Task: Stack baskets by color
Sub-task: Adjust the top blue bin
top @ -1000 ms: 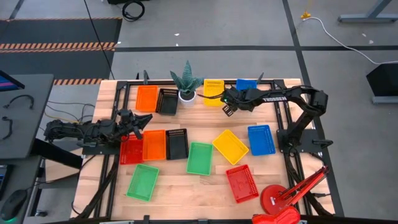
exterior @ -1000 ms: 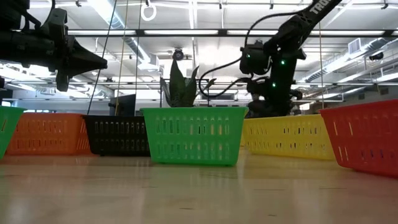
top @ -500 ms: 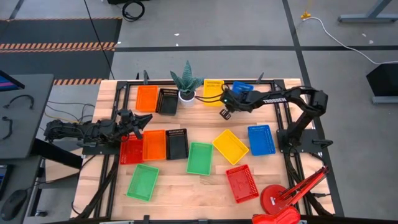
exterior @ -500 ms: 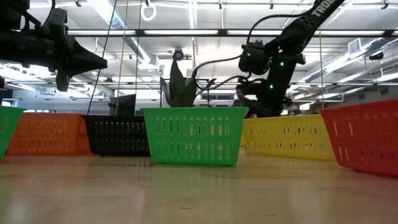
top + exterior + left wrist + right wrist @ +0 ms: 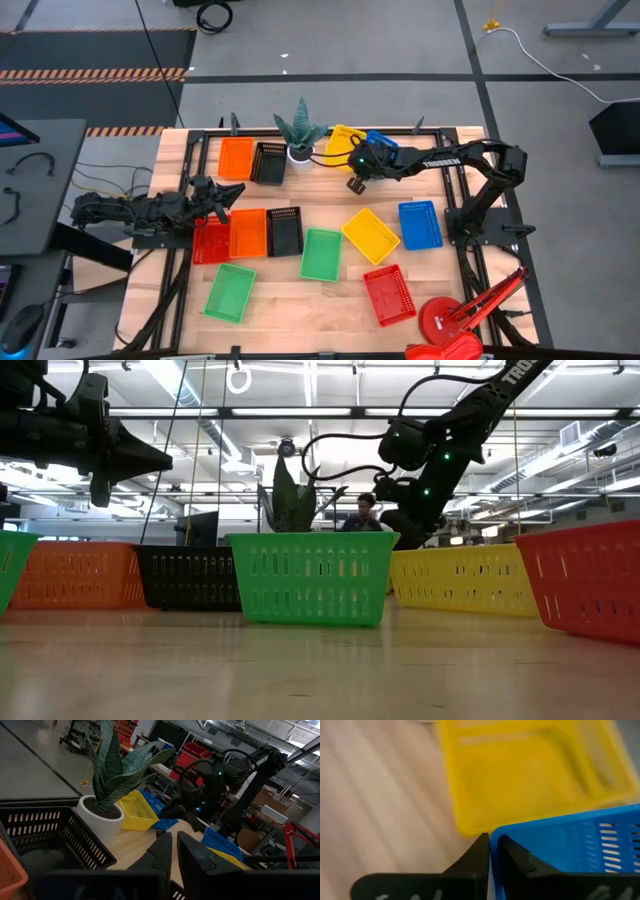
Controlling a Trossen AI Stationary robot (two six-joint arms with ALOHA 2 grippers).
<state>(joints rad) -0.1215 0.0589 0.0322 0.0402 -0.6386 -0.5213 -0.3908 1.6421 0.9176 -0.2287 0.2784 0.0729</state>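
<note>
Blue basket (image 5: 570, 845) at the desk's far edge is pinched by its rim in the right gripper (image 5: 357, 172), nudging the yellow basket (image 5: 343, 140) beside it; left gripper (image 5: 222, 196) closed empty near the left edge; no colour stacked yet.

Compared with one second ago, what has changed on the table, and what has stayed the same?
The right gripper closed its fingers on the rim of the far blue basket and dragged it toward the plant. That pushed the far yellow basket, which now sits askew and tipped. The left gripper, shut, and the other baskets did not move.
</note>
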